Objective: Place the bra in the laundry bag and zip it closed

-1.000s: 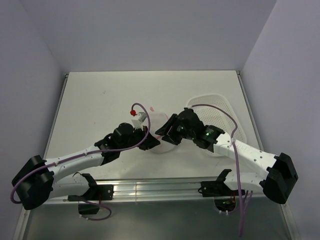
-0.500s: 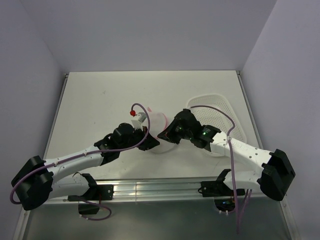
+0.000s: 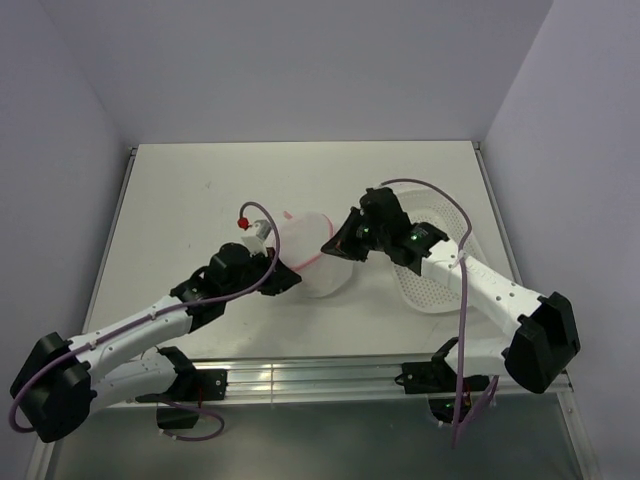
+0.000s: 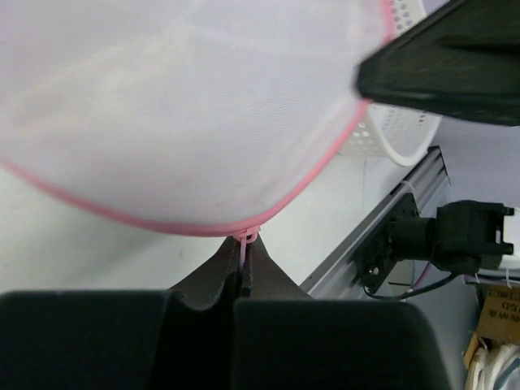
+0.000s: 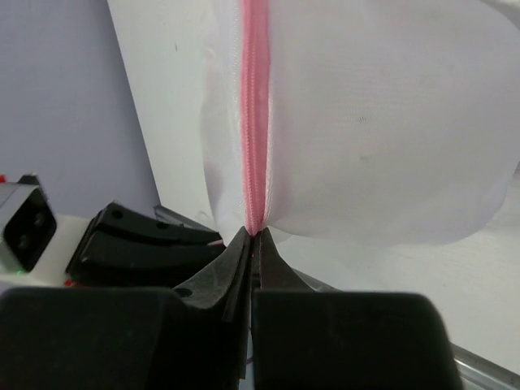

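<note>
Left gripper (image 4: 242, 265): pinched tight on the laundry bag (image 4: 179, 106) at its pink rim tab, right at the fingertips.
Right gripper (image 5: 253, 242): clamped on the zipper (image 5: 254, 122) end, bag stretching straight ahead.

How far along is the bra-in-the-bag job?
Done, apparently: no bra lies loose, so it is likely inside the laundry bag. In hand: left gripper pinches the bag's pink tab, right gripper the zipper end. Left: confirming the zip is shut; the visible stretch looks closed.

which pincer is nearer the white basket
Right. The right pincer grips the laundry bag on the side facing the basket; the left pincer pinches the bag's opposite side, farther off.
</note>
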You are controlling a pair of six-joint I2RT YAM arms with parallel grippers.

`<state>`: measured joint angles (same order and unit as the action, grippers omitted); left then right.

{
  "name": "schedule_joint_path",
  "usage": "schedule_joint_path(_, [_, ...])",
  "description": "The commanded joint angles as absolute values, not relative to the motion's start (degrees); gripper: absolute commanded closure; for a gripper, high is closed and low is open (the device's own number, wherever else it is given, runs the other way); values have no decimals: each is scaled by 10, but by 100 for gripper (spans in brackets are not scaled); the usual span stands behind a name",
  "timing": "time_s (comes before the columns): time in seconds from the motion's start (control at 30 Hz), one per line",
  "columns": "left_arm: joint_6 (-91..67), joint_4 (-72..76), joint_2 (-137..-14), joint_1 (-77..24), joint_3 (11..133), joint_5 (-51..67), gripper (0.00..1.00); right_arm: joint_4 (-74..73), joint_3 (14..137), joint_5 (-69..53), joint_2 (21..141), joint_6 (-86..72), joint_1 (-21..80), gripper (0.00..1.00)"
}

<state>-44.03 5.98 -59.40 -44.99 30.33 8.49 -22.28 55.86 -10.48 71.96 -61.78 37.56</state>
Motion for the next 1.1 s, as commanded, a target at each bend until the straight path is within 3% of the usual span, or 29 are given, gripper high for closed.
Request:
schedule_joint_path(0.0, [-436, 32, -579, -423, 291, 84, 100, -257, 618, -132, 738, -534, 353, 100])
schedule_joint_path(0.4, [-453, -72, -490, -329, 280, 50, 100, -301, 736, -237, 844, -416, 263, 100])
schedule_joint_path(0.8, [-475, -76, -445, -325, 272, 78, 100, -364, 950, -254, 1030, -365, 257, 98])
schedule_joint_path(0.93, [-471, -43, -482, -353, 282, 80, 100, -385, 1012, -254, 1077, -364, 260, 87])
schedule_joint_path(1.03, [-465, -32, -511, -387, 308, 61, 100, -395, 1031, -235, 1085, -369, 263, 66])
schedule_joint_path(1.07, [-464, -22, -530, -394, 319, 60, 100, -399, 1031, -229, 1079, -370, 265, 55])
